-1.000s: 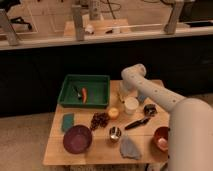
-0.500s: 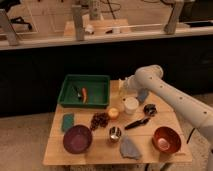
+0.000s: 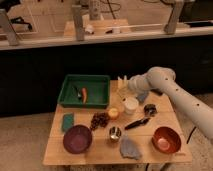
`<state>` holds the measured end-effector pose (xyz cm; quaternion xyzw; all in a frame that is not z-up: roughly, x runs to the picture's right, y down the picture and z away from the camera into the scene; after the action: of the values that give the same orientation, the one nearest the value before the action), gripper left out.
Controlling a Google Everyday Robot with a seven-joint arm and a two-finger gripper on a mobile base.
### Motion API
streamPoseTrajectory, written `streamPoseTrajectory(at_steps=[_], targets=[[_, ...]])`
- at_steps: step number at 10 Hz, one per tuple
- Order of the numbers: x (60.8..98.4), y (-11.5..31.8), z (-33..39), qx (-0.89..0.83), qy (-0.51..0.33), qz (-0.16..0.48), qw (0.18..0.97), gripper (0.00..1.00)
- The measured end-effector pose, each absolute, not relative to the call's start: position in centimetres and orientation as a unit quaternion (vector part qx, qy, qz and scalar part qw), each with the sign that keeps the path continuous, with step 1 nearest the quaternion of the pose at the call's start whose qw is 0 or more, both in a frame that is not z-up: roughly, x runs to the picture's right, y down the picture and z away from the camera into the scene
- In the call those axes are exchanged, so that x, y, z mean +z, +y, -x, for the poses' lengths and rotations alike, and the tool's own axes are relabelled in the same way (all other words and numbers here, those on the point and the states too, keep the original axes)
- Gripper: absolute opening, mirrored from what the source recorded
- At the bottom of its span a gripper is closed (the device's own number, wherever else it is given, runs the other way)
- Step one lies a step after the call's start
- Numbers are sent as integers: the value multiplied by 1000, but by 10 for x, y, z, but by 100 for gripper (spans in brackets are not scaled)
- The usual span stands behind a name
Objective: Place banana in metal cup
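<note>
Hovering behind the white cup (image 3: 131,105) is the gripper (image 3: 123,84) (pinched closed).

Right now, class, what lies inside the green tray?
The green tray holds a thin orange carrot and a small dark item; the floor behind its near wall is hidden. The shut gripper hangs beside it.
</note>
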<state>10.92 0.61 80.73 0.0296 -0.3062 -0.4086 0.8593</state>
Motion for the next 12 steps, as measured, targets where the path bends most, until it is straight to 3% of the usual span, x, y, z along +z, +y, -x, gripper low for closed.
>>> streamPoseTrajectory(at_steps=[6, 12], targets=[[792, 24, -94, -431, -311, -32, 846, 0], [721, 116, -80, -428, -337, -8, 839, 0]])
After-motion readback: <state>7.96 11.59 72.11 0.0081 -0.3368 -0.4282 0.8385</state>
